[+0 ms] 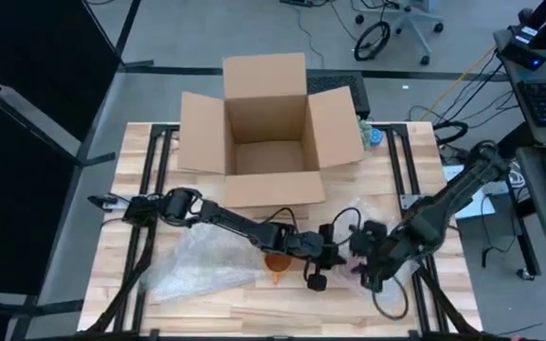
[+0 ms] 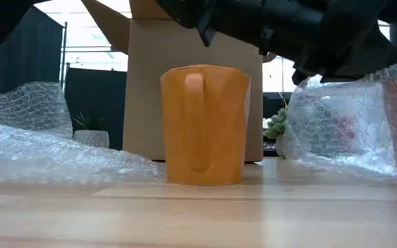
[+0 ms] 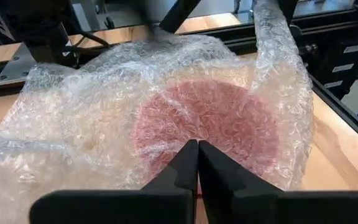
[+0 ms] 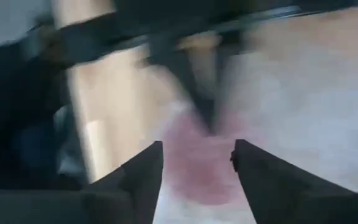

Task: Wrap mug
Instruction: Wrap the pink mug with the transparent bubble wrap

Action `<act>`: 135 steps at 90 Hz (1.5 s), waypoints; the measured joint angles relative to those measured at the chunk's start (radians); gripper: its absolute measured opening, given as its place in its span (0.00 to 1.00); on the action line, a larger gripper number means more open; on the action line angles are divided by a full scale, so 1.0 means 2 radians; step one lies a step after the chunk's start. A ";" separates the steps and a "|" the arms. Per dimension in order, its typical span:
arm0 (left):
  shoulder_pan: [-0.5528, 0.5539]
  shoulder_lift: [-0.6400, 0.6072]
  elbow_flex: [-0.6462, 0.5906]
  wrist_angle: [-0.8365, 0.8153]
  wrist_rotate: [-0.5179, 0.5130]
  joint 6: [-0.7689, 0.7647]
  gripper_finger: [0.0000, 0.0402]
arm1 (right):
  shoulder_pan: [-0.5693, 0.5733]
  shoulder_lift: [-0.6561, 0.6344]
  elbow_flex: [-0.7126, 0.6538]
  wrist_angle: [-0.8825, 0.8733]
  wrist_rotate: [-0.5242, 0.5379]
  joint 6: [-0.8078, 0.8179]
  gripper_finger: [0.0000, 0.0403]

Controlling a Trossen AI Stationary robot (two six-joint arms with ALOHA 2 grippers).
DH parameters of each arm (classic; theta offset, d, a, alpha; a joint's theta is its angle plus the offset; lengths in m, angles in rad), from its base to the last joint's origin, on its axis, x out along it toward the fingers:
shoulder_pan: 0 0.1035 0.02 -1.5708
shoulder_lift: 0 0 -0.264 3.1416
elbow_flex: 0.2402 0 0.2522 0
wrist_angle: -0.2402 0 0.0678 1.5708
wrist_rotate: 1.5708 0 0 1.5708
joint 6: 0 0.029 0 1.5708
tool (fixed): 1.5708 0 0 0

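Left gripper (image 3: pixel 197 163) fingers clenched on bubble wrap (image 3: pixel 166 99), right gripper (image 4: pixel 197 163) fingers released; risk: wrap tears or drags pink mug (image 3: pixel 219 124) off bench (image 1: pixel 254 303).

Quick count of what's on the table: one orange mug (image 2: pixel 204 125) standing upright, and one open cardboard box (image 1: pixel 265 128) behind it. Bubble wrap comes as two separate sheets, one (image 1: pixel 197 265) spread out beside the mug and one (image 3: pixel 166 118) bunched over something reddish, exactly what I can't tell. Two robot arms, so two grippers: left (image 3: pixel 197 165) and right (image 4: pixel 196 163). Two small green plants (image 2: pixel 276 127), one on each side of the box.
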 joint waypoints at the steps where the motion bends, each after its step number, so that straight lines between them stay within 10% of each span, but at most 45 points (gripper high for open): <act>1: 0.000 0.000 0.000 0.000 0.000 0.000 0.00 | 0.000 -0.003 0.000 -0.009 0.007 0.006 0.47; 23: 0.000 0.000 0.000 0.000 -0.002 0.000 0.00 | -0.016 -0.020 -0.035 -0.181 0.025 0.149 0.44; 67: 0.000 0.000 0.000 0.000 -0.002 0.001 0.00 | -0.093 -0.019 -0.221 0.029 -0.040 0.112 0.40; 135: 0.000 0.000 -0.001 0.000 -0.002 0.001 0.00 | -0.050 -0.093 -0.189 0.114 -0.041 0.053 0.39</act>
